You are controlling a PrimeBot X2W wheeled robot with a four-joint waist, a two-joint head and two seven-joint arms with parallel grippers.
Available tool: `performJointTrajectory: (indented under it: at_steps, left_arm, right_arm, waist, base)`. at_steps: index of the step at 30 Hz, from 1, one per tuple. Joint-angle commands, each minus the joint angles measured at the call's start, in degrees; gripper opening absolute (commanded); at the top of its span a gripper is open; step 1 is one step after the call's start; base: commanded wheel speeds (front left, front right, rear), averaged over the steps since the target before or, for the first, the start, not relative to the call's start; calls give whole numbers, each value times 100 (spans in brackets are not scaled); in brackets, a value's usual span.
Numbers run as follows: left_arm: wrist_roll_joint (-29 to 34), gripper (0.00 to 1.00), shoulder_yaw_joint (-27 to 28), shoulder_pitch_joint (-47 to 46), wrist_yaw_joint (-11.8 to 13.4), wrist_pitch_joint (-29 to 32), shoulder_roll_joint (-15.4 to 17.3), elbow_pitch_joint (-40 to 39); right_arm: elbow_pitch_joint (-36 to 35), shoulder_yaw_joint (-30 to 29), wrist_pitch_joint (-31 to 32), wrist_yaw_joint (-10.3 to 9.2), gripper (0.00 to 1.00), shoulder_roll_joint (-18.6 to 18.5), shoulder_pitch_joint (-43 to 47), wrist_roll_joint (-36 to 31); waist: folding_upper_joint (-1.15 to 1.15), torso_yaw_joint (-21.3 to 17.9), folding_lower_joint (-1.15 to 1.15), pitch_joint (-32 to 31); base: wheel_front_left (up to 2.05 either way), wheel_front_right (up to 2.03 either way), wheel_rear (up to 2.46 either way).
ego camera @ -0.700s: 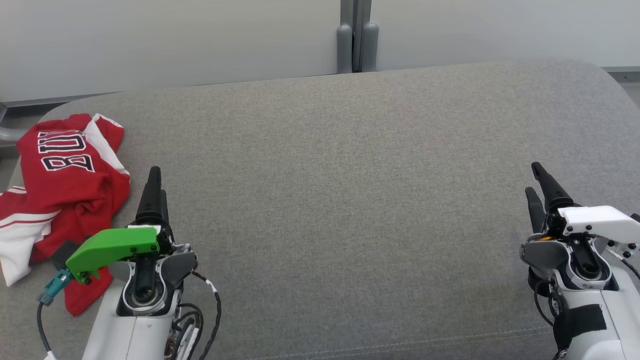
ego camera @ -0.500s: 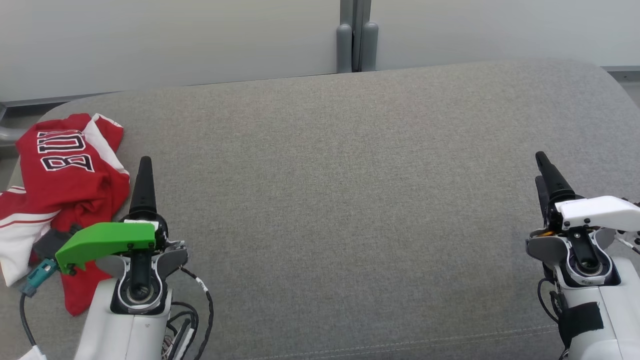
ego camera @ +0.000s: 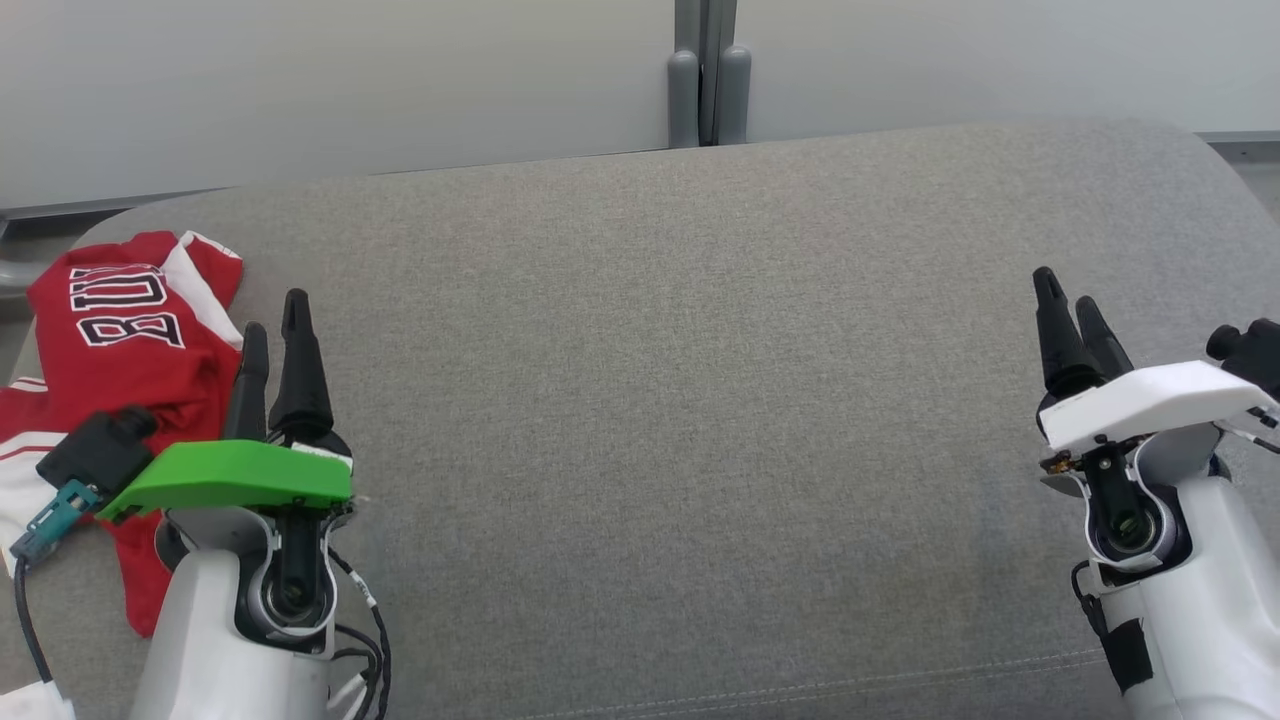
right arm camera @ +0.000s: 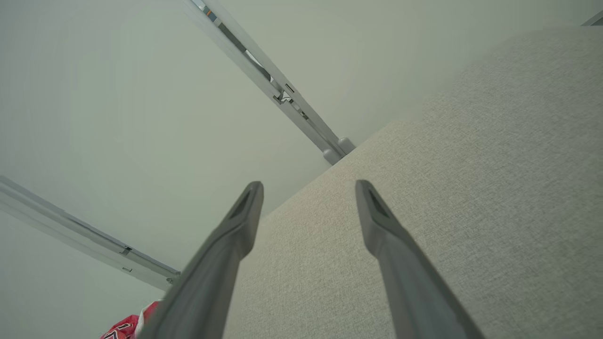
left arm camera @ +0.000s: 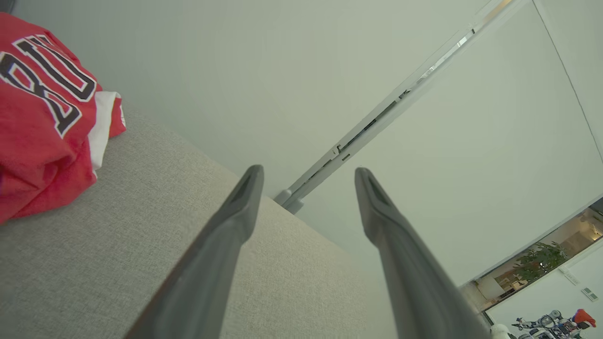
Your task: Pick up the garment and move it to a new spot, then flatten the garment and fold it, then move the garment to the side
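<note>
The garment (ego camera: 110, 350) is a red and white jersey with black lettering, lying crumpled at the far left of the grey cushioned surface (ego camera: 680, 380); it also shows as the garment (left arm camera: 42, 122) at the left of the left wrist view and as a small red scrap, the garment (right arm camera: 123, 327), at the bottom of the right wrist view. My left gripper (ego camera: 270, 318) stands open just right of the jersey, nothing between its fingers (left arm camera: 235, 221). My right gripper (ego camera: 1065, 288) is open over the right part of the surface, far from the jersey, its fingers (right arm camera: 377, 226) empty.
A pale wall (ego camera: 350, 80) with a grey vertical post (ego camera: 705, 75) runs behind the cushioned surface. The surface's rounded back corners lie at the far left and far right. A cable with a teal connector (ego camera: 45, 520) hangs off my left wrist, over the jersey's lower part.
Both arms have turned at the wrist, so two fingers of each gripper now show side by side. The right gripper has moved up the view; the left has shifted slightly left toward the jersey.
</note>
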Motion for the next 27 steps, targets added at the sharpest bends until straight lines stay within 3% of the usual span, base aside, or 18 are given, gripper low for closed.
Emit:
performJointTrajectory:
  at_steps: [1,14,27]
  left_arm:
    - [208,100,13,-30,33,-34,65,-128]
    - [1711,100,-275,369,353,-184,308,-355]
    - [2418,100,-485,570,373,-306,385,-141]
  right_arm:
    - [-136,56,-62,2,100,-78,-23,-203]
    - [-43,487,-404,3,100,-98,237,-1366]
    - [-27,716,-690,3,100,-72,444,-2242]
  waist:
    - [0,-2,0,-3]
    - [0,-1,0,-21]
    - [0,1,0,-43]
  base:
    - [0,0,0]
    - [0,0,0]
    - [0,0,0]
